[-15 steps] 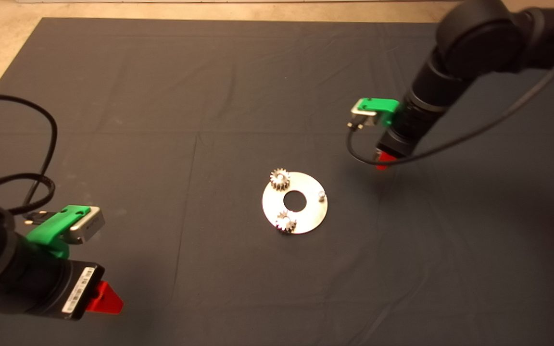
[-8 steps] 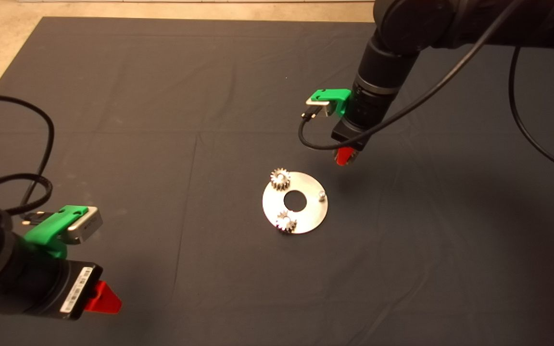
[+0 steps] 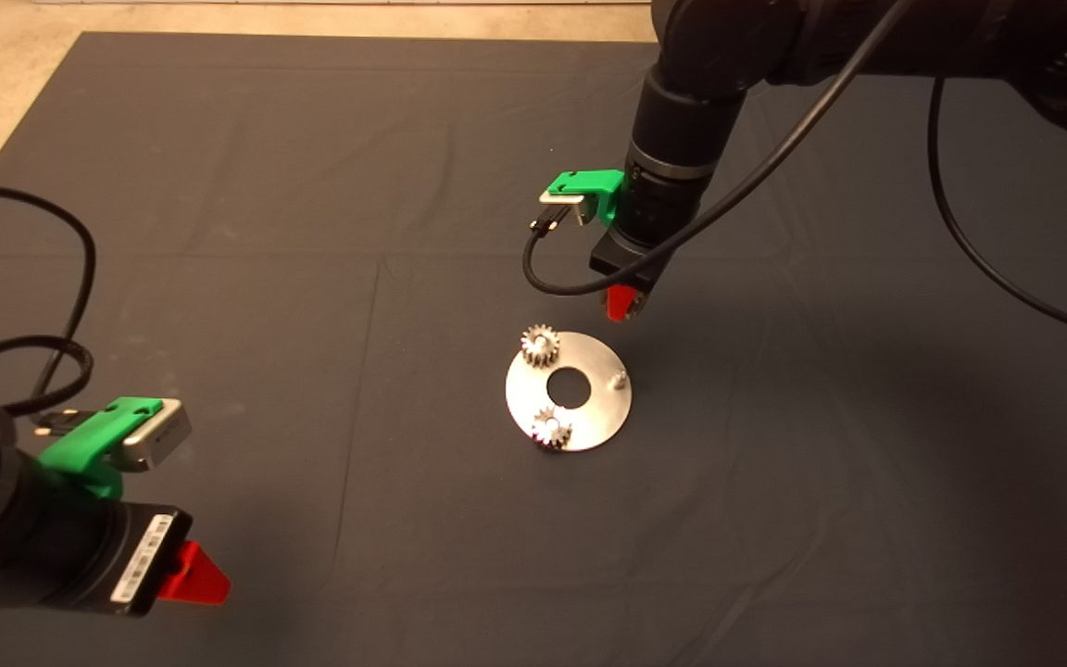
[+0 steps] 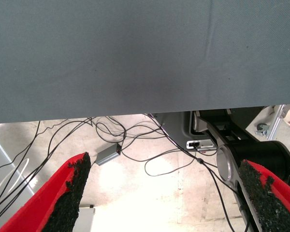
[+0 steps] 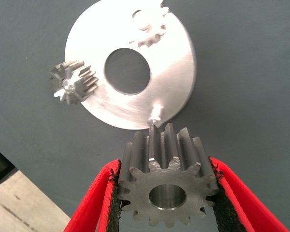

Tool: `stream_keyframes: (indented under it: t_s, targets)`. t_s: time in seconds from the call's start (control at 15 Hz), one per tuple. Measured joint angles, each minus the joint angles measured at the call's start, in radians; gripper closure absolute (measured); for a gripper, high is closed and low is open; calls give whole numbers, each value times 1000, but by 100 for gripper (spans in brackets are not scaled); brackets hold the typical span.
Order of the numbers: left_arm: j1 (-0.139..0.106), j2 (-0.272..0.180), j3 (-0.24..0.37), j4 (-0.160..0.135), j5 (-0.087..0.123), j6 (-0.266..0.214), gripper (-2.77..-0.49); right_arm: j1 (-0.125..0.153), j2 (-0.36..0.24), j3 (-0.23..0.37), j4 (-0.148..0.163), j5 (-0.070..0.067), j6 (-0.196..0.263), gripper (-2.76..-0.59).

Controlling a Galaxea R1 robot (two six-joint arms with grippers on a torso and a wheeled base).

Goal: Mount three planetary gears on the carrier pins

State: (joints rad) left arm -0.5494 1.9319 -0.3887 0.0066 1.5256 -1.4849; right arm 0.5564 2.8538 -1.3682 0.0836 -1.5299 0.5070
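Left gripper (image 3: 195, 576) parked at the mat's (image 3: 311, 185) lower left, fingers spread wide with nothing between them. Two planetary gears (image 3: 540, 345) sit on carrier pins of the disc (image 3: 594, 421); one pin (image 3: 619, 378) bare. Right gripper (image 3: 621, 306) hovers beside the disc's far edge, clamping the third gear (image 5: 166, 186)

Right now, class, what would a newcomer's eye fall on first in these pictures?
The shiny disc mid-mat, two gears already seated and one bare pin on its right. Just beyond the disc, the right gripper holds the third gear. The left gripper waits at the lower left.
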Motion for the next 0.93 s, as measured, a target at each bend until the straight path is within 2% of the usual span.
stream_keyframes:
  t_s: [0.13,0.33,0.53,0.8,0.93]
  targets:
    - [0,-4,1,0,0,0,-218,-28,0,40,-11,0,0,-110]
    - [0,-4,1,0,0,0,-218,-64,3,97,-63,1,-1,-110]
    - [0,-8,5,0,0,0,-218,-74,2,114,-97,1,-10,-110]
    - [0,-23,11,-3,0,0,-218,-78,-11,126,-125,1,-47,-110]
    - [0,-24,12,-3,0,0,-218,-88,-19,126,-163,0,-67,-110]
